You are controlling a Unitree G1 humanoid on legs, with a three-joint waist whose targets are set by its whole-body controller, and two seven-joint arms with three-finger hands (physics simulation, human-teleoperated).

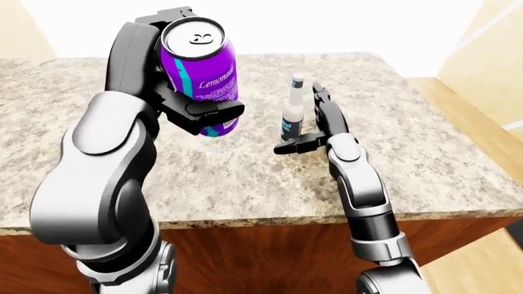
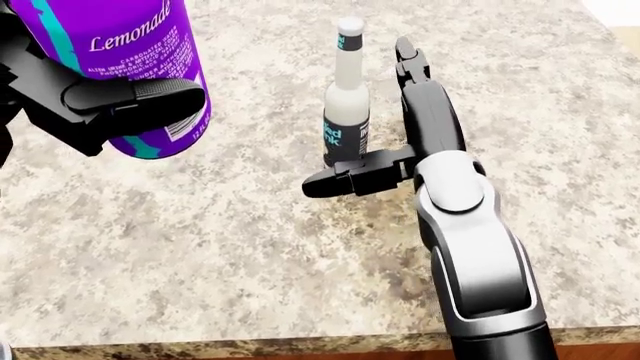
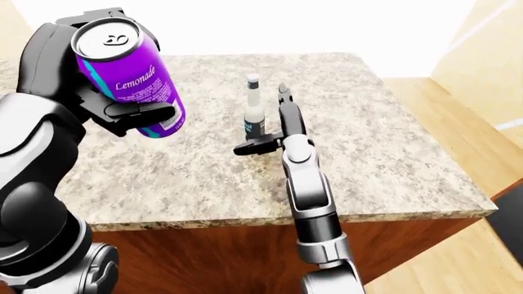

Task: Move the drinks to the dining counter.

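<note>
The left hand has its fingers wrapped snug round the purple lemonade can, held up off the counter, while the right hand stands spread open beside the skinny bottle upright on the counter, which looks tippy, so its fatter lower body seems the safest place to grab.

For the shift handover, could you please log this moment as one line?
left hand: shut on lemonade can, raised | right hand: open beside bottle | bottle: upright on counter

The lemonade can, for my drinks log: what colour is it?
Purple with a teal stripe and white lettering; the lemonade can shows best in the head view.
</note>
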